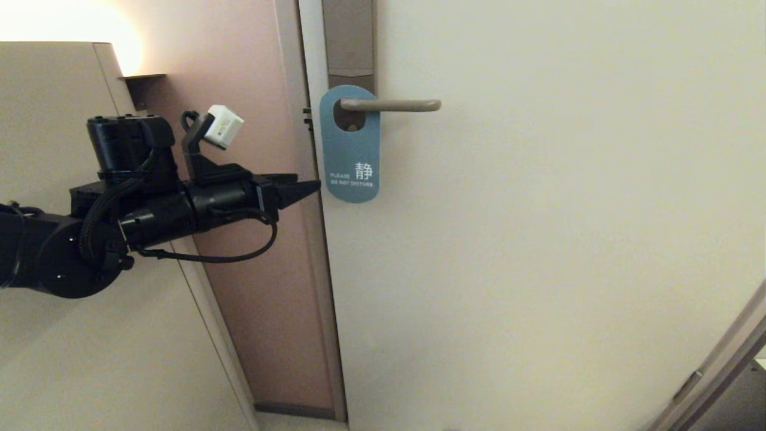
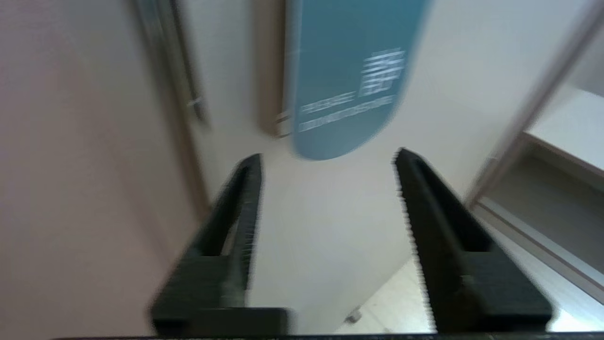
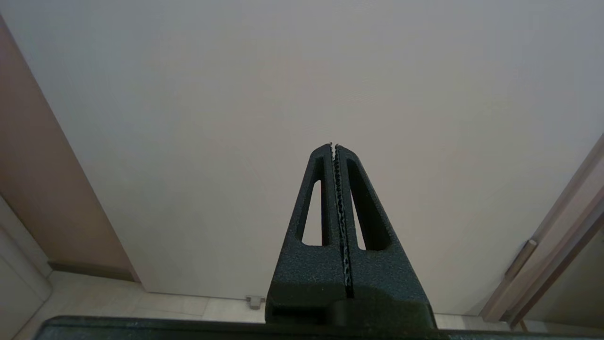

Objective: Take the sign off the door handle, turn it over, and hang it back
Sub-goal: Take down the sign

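Left gripper (image 1: 308, 187) at the sign (image 1: 350, 149), nothing grasped.
Sign hangs on the door handle (image 1: 392, 105), lettered face out. Left fingers spread wide, tips just beside the sign's lower edge. Right gripper (image 3: 334, 145) clenched empty, facing the door (image 3: 292, 85).
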Tool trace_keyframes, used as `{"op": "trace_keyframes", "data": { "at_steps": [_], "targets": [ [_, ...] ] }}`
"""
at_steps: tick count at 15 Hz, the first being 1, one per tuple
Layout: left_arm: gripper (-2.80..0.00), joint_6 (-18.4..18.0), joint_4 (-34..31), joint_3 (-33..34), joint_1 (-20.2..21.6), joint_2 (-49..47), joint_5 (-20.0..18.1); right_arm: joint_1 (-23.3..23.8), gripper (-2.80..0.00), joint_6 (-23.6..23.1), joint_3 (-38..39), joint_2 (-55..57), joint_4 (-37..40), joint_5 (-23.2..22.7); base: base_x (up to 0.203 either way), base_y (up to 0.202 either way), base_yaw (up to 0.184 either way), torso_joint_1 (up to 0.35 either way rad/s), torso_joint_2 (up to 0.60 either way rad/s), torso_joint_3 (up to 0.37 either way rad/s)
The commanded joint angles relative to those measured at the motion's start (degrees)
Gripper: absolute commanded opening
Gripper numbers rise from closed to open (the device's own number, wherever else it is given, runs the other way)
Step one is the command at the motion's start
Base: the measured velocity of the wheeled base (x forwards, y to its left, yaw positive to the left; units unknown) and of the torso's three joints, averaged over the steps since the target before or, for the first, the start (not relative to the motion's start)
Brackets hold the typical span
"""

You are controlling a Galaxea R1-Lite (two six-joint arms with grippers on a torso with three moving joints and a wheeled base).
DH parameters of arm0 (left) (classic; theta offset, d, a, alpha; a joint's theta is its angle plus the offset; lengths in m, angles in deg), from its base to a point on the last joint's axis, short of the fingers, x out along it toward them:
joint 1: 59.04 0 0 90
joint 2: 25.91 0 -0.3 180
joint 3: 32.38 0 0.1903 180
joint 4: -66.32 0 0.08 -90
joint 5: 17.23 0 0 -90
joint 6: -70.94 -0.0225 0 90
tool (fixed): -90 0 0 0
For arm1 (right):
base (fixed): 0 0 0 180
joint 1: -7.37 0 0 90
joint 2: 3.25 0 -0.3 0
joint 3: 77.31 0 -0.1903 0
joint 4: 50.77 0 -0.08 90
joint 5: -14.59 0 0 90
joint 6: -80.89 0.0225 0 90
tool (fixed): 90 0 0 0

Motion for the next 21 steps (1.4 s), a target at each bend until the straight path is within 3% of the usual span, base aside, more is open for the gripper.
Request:
{"op": "trace_keyframes", "data": {
  "at_steps": [1,10,18,21],
  "targets": [
    [0.00,0.09,0.91,0.04,0.31,-0.11,-2.72,-0.02,-2.80,0.00,0.00,0.05,-0.02,0.07,0.000,0.000,0.000,0.000,0.00,0.000],
    [0.00,0.28,2.93,-1.70,0.96,-3.65,-12.44,-0.02,-2.80,0.00,0.00,0.05,-0.02,0.08,0.000,0.000,0.000,0.000,0.00,0.000],
    [0.00,0.29,2.93,-10.13,0.92,-10.05,-12.68,-0.02,-2.80,0.00,0.00,0.05,-0.02,0.01,0.000,0.000,0.000,0.000,0.00,0.000],
    [0.00,0.37,2.93,-10.98,0.87,-10.53,-14.92,0.01,-2.80,0.00,0.00,0.05,-0.02,-0.01,0.000,0.000,0.000,0.000,0.00,0.000]
  ]
}}
